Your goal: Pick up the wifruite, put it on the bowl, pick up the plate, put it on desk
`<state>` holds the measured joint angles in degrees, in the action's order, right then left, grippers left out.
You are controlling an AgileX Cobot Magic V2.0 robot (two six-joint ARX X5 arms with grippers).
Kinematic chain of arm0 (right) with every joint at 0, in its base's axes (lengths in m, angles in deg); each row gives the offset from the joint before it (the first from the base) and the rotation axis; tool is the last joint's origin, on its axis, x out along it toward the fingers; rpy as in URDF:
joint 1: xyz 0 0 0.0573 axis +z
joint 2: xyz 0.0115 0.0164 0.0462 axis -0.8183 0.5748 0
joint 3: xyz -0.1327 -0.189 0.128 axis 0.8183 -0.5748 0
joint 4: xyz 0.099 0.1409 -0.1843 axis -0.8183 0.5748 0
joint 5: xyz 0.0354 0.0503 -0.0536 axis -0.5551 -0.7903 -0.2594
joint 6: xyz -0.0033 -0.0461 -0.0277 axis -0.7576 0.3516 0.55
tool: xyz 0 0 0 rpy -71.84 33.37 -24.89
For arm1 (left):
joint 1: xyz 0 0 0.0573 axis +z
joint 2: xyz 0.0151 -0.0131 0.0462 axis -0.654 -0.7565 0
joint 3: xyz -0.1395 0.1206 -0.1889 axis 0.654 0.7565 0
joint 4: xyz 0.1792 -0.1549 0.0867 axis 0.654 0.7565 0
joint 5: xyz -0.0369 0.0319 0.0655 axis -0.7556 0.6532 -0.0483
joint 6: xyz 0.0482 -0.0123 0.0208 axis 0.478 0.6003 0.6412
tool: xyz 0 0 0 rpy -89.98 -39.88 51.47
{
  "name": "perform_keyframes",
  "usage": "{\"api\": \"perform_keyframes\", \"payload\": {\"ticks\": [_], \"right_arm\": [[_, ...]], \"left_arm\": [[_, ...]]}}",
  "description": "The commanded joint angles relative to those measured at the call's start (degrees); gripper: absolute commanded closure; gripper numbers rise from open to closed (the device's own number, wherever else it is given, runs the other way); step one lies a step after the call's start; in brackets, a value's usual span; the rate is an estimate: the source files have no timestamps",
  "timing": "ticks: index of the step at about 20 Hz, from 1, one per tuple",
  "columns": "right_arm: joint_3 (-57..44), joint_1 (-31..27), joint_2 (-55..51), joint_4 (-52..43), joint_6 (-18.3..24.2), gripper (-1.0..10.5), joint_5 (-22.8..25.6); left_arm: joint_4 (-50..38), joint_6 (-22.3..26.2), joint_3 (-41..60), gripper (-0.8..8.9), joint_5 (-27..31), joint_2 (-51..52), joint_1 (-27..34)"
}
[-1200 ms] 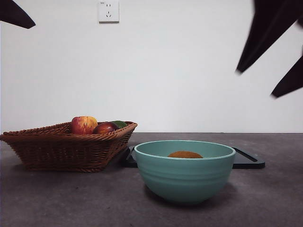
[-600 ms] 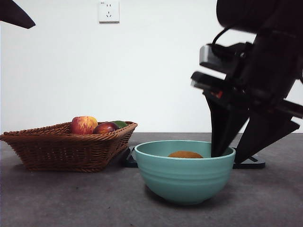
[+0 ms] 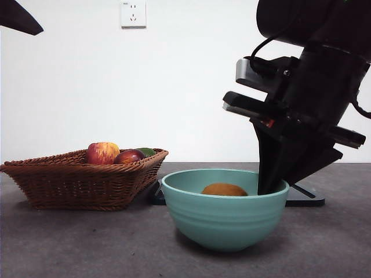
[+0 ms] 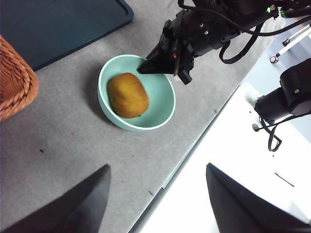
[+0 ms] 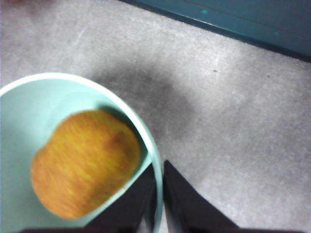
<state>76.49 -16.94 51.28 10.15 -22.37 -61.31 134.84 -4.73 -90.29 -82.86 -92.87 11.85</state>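
Bowl (image 3: 225, 217) rim in right claw (image 5: 159, 194)

The light is bright and even. The white wall (image 3: 191, 87) looks very pale. A soft dark shadow lies on the desk (image 3: 87, 243) under the bowl (image 3: 225, 211). In the right wrist view the wifruite (image 5: 85, 162) is blurry and fuzzy. The left wrist view is sharp, with a washed-out white floor (image 4: 233, 160)
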Motion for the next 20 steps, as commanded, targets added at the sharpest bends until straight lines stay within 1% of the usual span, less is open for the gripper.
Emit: {"api": "perform_keyframes", "payload": {"ticks": [1,5,8,12,15,17,20], "right_arm": [[3.9,0.4,-0.6,0.2,0.5,9.4,-0.1],[11.1,-3.1,0.3,3.5,3.5,9.4,-0.1],[16.6,-7.3,3.0,4.3,5.6,9.4,-0.2],[25.1,-12.4,11.8,5.2,9.2,9.4,-0.9],[30.1,-15.1,20.0,4.5,10.8,9.4,-1.9],[32.0,-16.5,24.8,2.8,10.9,9.4,-3.2],[32.1,-17.2,27.7,1.1,10.9,9.4,-3.2]], "left_arm": [[-0.4,0.7,-0.3,5.01,-0.2,-0.4,-0.3],[-0.4,0.7,-0.3,5.01,-0.2,-0.4,-0.3],[-0.4,0.7,-0.3,5.01,-0.2,-0.4,-0.3],[-0.4,0.7,-0.3,5.01,-0.2,-0.4,-0.3],[-0.3,0.7,-0.3,5.01,-0.2,-0.4,-0.3],[-0.3,0.7,-0.3,5.01,-0.2,-0.4,-0.3],[-0.2,0.7,-0.3,5.01,-0.2,-0.4,-0.3]]}}
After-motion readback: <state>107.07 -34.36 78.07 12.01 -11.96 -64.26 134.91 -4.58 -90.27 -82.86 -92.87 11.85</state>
